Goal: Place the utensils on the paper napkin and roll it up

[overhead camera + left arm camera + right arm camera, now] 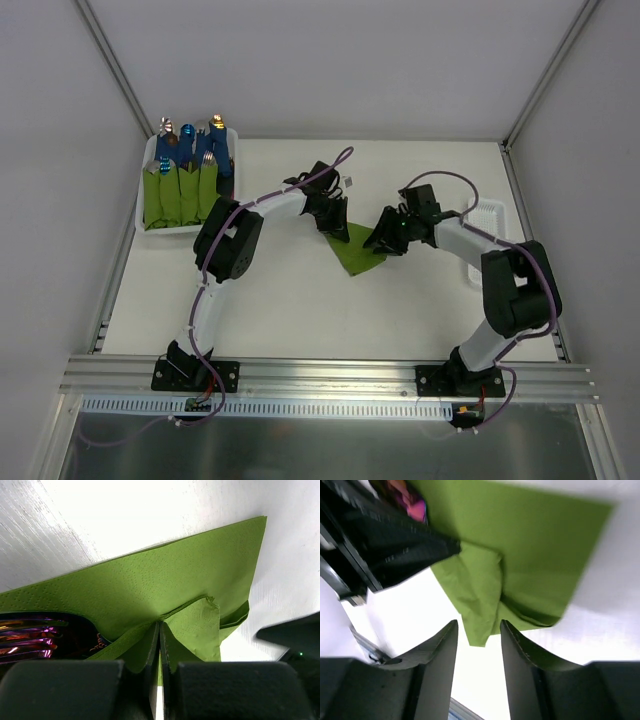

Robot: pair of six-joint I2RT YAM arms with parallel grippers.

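utensils — cut off at left edge, partly under paper napkin | right wrist view — blurred

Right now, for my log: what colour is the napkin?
The napkin is olive green; left wrist view.

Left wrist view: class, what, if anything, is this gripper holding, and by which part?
The left gripper is shut on the napkin, pinching a raised fold of it.

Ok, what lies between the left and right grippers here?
A folded corner of the olive-green square paper napkin, pinched by the left gripper, its tip toward the right gripper; right wrist view.
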